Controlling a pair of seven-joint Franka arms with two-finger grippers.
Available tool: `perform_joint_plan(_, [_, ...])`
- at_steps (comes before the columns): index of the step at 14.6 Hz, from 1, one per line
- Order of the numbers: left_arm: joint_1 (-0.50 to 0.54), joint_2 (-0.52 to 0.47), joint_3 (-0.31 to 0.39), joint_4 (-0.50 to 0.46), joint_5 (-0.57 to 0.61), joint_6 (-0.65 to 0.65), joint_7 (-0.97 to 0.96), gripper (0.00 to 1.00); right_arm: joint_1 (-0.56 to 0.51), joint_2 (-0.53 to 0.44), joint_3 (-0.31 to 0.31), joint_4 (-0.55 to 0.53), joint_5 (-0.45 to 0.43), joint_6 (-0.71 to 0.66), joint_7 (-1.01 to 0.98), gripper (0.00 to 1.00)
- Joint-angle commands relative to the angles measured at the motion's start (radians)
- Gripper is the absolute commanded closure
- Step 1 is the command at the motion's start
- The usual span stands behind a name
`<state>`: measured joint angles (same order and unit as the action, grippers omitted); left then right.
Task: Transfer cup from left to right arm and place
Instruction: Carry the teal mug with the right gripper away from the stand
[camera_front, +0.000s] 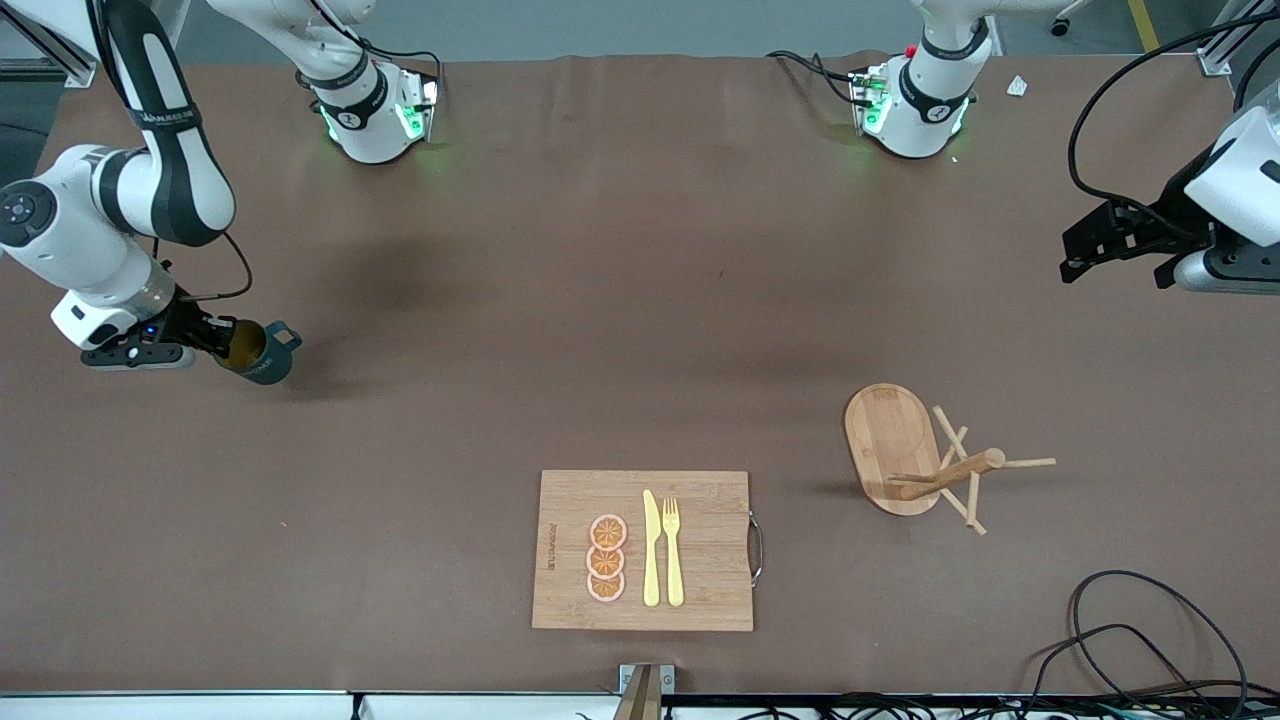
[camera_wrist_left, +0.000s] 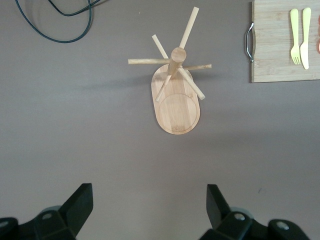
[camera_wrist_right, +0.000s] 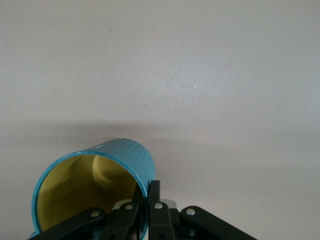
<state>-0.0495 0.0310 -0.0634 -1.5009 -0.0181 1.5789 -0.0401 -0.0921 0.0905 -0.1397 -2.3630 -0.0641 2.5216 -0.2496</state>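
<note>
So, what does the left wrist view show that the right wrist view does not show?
Only the left wrist view shows the wooden peg rack on its oval base, the bamboo cutting board with a metal handle, the yellow plastic fork and knife, a black cable, and the open left tool.

Only the right wrist view shows the small teal ribbed cup with a yellowish inside, tilted, with the right tool shut on its rim.

Both show the bare brown table.
</note>
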Motion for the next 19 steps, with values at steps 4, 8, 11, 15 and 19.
perform_joint_plan(4, [0.005,0.003,-0.006,0.014,0.017,-0.003,0.019,0.0,-0.023,0.048,0.022,-0.015,0.004,0.049,-0.007,1.0])
perform_joint_plan(8, [0.008,0.003,-0.006,0.014,0.017,0.001,0.02,0.0,-0.018,0.049,0.026,-0.018,0.032,0.048,-0.011,1.0])
perform_joint_plan(11, [0.008,0.003,-0.006,0.014,0.017,0.003,0.02,0.0,-0.014,0.058,0.029,-0.018,0.049,0.048,-0.011,1.0])
perform_joint_plan(15, [0.007,0.003,-0.006,0.014,0.017,0.003,0.02,0.0,-0.003,0.093,0.032,-0.012,0.185,0.051,-0.106,1.0])
perform_joint_plan(19, [0.008,0.003,-0.006,0.014,0.017,0.003,0.02,0.0,0.009,0.103,0.031,-0.007,0.28,0.051,-0.194,1.0])
